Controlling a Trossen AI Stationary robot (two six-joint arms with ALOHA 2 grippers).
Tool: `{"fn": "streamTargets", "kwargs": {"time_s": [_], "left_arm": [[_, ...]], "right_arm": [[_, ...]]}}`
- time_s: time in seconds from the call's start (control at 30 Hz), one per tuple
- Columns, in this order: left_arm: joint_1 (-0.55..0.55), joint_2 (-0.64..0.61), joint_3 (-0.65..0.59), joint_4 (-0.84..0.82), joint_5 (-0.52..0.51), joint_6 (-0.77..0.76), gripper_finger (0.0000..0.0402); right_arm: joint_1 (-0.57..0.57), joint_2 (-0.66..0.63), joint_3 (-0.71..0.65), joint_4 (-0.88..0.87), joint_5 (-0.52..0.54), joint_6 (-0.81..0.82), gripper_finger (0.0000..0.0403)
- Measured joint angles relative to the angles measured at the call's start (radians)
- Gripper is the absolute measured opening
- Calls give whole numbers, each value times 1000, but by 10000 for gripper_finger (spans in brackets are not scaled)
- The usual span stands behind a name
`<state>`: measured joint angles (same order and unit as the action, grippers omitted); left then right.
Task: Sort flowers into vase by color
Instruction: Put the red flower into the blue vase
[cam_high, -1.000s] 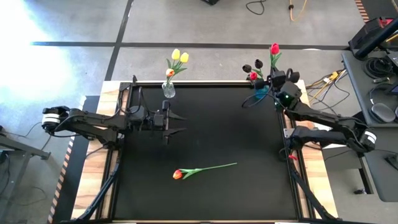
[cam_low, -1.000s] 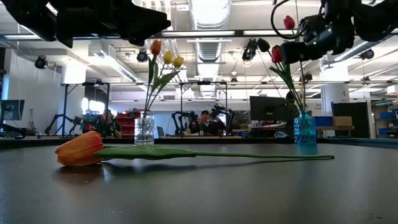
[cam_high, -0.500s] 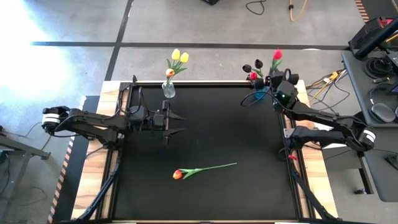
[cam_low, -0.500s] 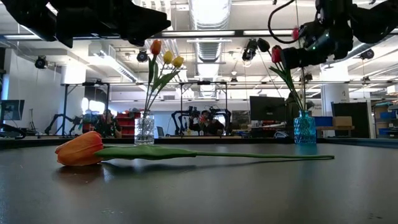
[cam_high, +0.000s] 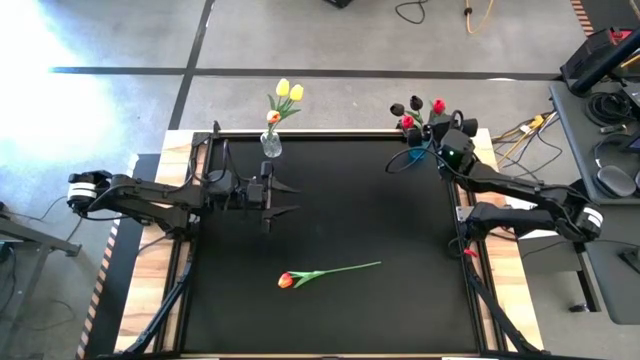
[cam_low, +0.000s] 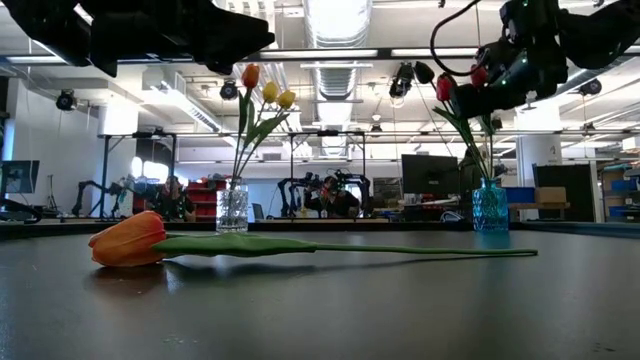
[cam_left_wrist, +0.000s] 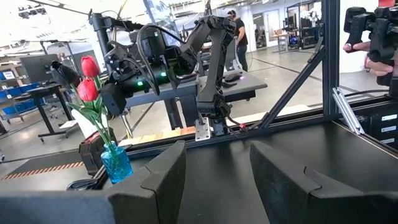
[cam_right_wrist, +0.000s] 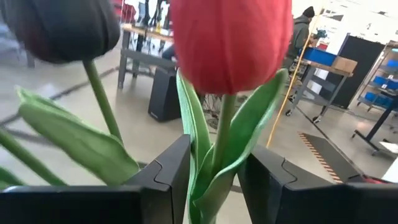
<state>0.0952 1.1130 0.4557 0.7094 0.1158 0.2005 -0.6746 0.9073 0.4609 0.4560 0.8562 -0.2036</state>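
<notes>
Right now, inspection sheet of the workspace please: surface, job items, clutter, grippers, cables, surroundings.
Surface: black table top, wooden edges.
Job's things: orange tulip lying flat near the front; clear vase holding yellow and orange tulips; blue vase holding red and dark tulips.
Clutter: nothing seen.
Grippers: left gripper open, empty, above the table's left half; right gripper over the blue vase, fingers parted around a red tulip's stem.
Cables: loose cables on the floor beside the right arm.
Surroundings: lab benches, other robot arms, people beyond.
</notes>
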Motion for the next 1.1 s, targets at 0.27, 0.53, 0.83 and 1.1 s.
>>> {"fn": "streamTargets", "kwargs": {"time_s": [0.27,0.53,0.83,1.1], "left_arm": [[0,0,0,0,0,0,165],[0,0,0,-10,0,-8,165],[0,0,0,-10,0,-8,165],[0,0,0,-10,0,-7,165]], "right_arm": [[0,-21,105,-338,8,100,173],[0,-21,263,-776,-1,269,237],[12,-21,390,-1071,-56,375,264],[11,-21,491,-1250,-141,431,266]]}}
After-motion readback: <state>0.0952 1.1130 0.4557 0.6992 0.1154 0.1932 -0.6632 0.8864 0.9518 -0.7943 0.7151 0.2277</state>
